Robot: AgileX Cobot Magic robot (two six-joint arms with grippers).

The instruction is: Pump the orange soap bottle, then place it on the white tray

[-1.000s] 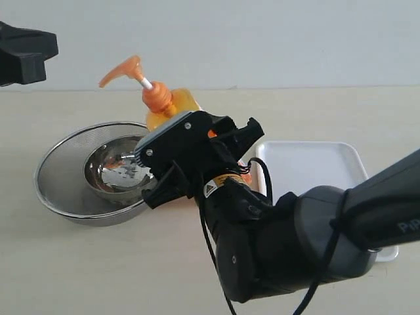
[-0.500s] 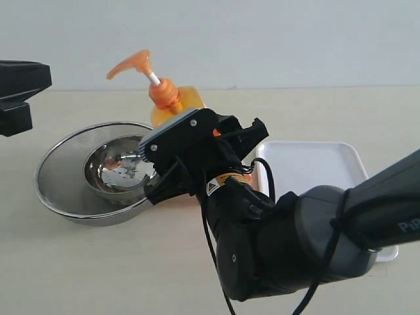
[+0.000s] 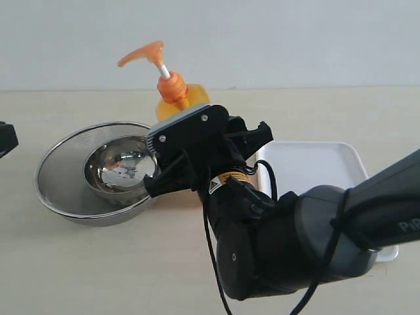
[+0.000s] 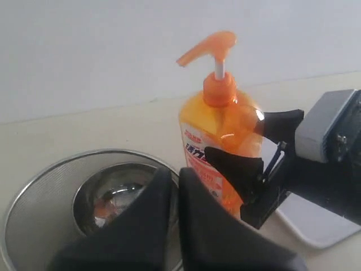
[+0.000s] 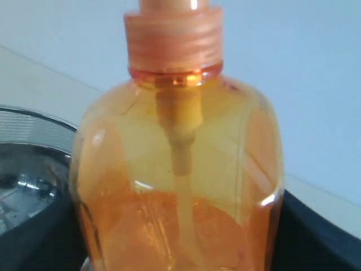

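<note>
While held, orange soap bottle (image 4: 217, 130) between right fingers (image 4: 234, 165)

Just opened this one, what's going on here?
The right gripper has its jaws closed around the body of the orange soap bottle, held roughly upright between the steel bowl and the white tray. The pump head is up, with nothing pressing it. The left gripper is shut, holds nothing, and sits clear of the bottle on the bowl's side. The bottle is not on the tray yet.
</note>
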